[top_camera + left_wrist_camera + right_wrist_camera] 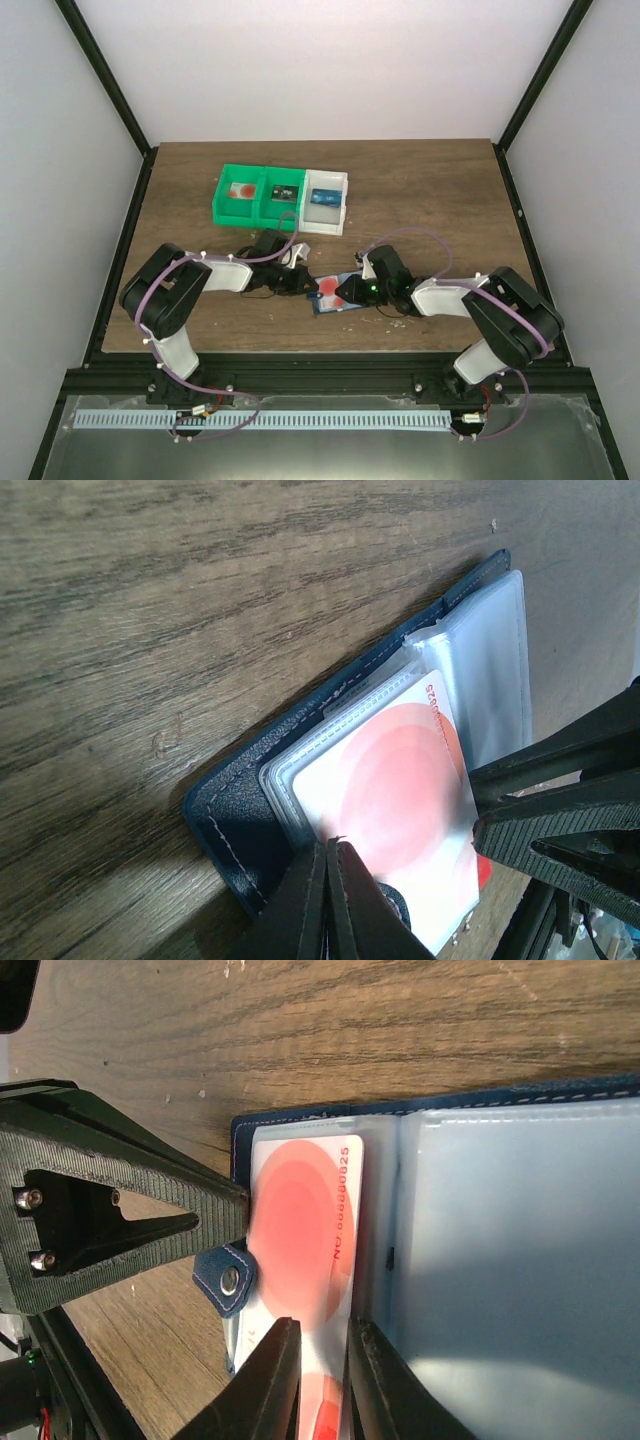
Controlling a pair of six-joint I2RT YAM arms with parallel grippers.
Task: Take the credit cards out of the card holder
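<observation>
Right gripper [325, 1330] is closing on whitish-pink, red-spotted credit card [300, 1230] running toward 12 o'clock; left gripper [329, 846], fingers together, touches navy card holder [235, 820].

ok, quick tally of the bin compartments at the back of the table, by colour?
Green compartments: 2
White compartment: 1
Total: 3
</observation>
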